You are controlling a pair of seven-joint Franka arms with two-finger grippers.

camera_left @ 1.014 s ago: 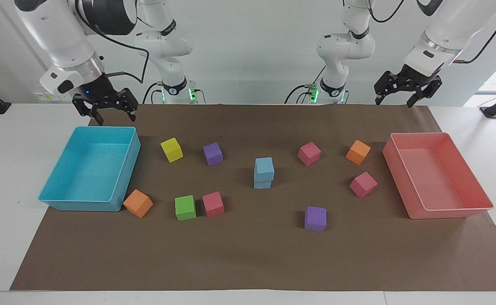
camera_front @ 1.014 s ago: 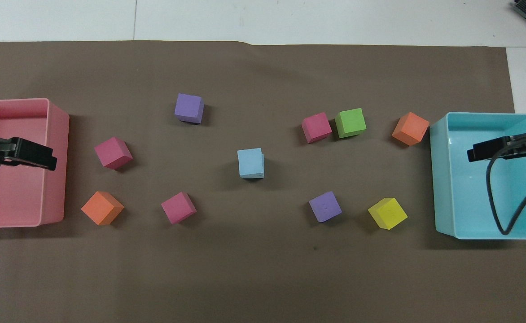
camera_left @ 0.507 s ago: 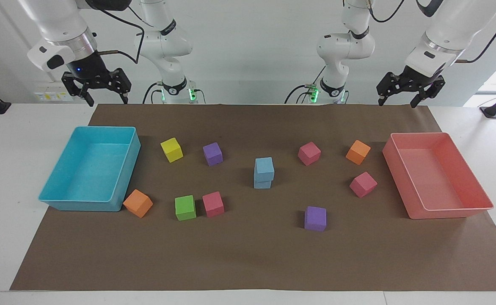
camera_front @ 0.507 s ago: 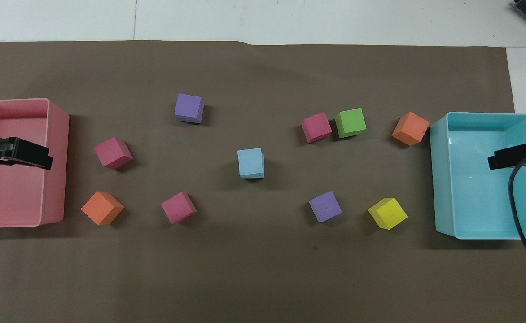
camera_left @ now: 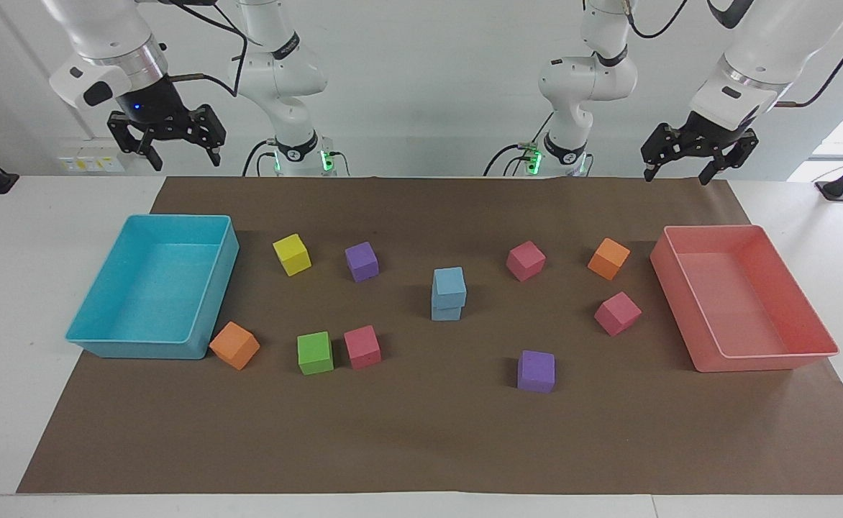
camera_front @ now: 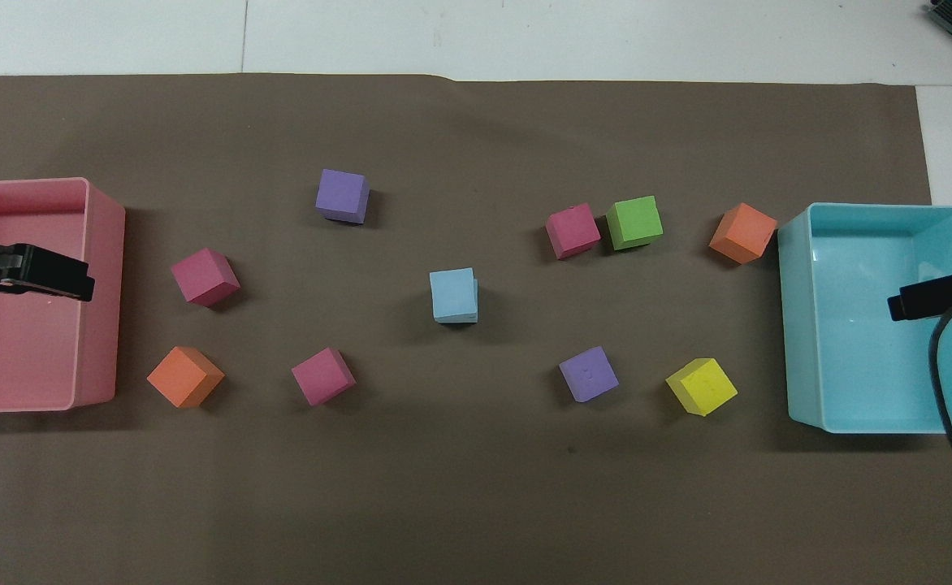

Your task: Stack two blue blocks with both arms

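Note:
The two blue blocks stand stacked in the middle of the brown mat: the upper blue block [camera_left: 450, 285] rests on the lower blue block [camera_left: 446, 312], slightly offset. In the overhead view the upper block [camera_front: 452, 293] covers most of the lower one [camera_front: 475, 302]. My right gripper [camera_left: 184, 160] is open and empty, raised over the robots' edge of the mat by the turquoise tray [camera_left: 105, 338]. My left gripper [camera_left: 677, 176] is open and empty, raised near the pink tray [camera_left: 767, 363]. Both grippers are well apart from the stack.
Loose cubes lie around the stack: yellow [camera_left: 291, 254], two purple [camera_left: 361, 260] [camera_left: 536, 371], green [camera_left: 315, 352], three pink-red [camera_left: 362, 347] [camera_left: 525, 260] [camera_left: 617, 313], two orange [camera_left: 234, 344] [camera_left: 608, 258]. Both trays hold nothing.
My right gripper has risen and drawn back from the turquoise tray toward the robots. My left gripper has barely moved. The blue stack and the other cubes have not moved.

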